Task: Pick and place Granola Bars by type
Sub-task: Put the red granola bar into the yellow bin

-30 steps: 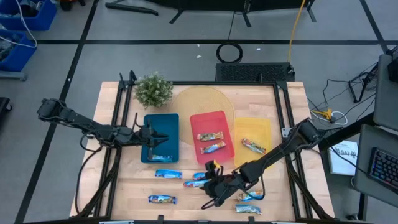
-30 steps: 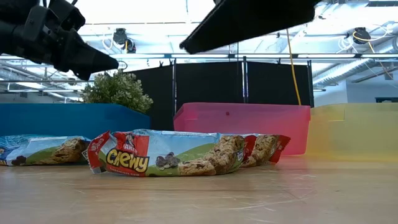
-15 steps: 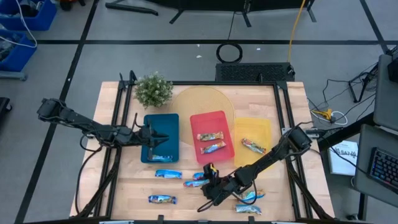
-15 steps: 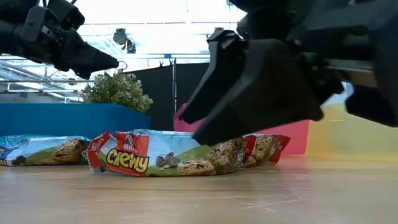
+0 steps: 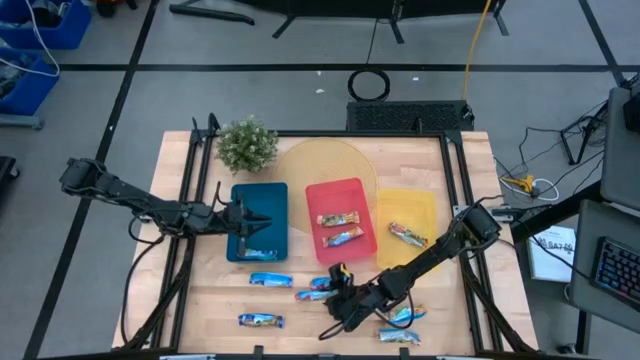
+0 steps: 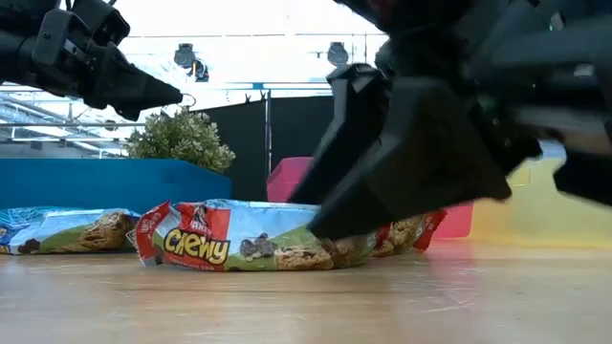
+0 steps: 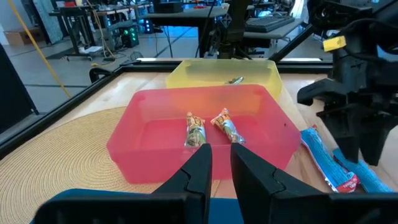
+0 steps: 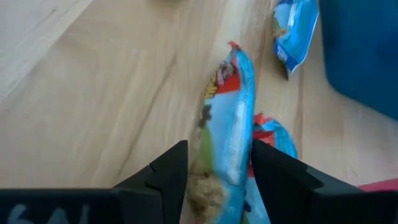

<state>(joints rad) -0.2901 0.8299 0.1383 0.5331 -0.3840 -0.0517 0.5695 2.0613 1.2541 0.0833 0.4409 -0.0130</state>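
Observation:
The granola bars are small foil packs, blue with red ends. Several lie on the table's near part (image 5: 270,280), (image 5: 260,320), (image 5: 400,315); one lies in the blue tray (image 5: 262,252), two in the red tray (image 5: 335,218), one in the yellow tray (image 5: 407,235). My right gripper (image 5: 338,292) is open and low over a bar (image 8: 227,137), one finger on each long side of it. In the low view it comes down onto this bar (image 6: 239,247). My left gripper (image 5: 260,222) hangs above the blue tray, open by a narrow gap (image 7: 221,152). My right gripper comes from above, slanting toward the table's left, with its fingers (image 8: 168,168) lying along the bar's two long sides near its middle (image 8: 217,155). The bar lies flat on the table. Whether the fingers touch the wrapper, I cannot tell.
Blue tray (image 5: 240,205), red tray (image 5: 312,190) and yellow tray (image 5: 428,200) stand in a row across the middle. A small potted plant (image 5: 247,143) and a round woven mat (image 5: 320,160) sit behind them. A second bar (image 8: 273,134) lies close beside the straddled one.
My right gripper has come down and a little toward the table's left, onto the bar near the table's near edge; in the low view it has entered from above and sunk until its fingers reach the wrapper. The bars lie where they lay.

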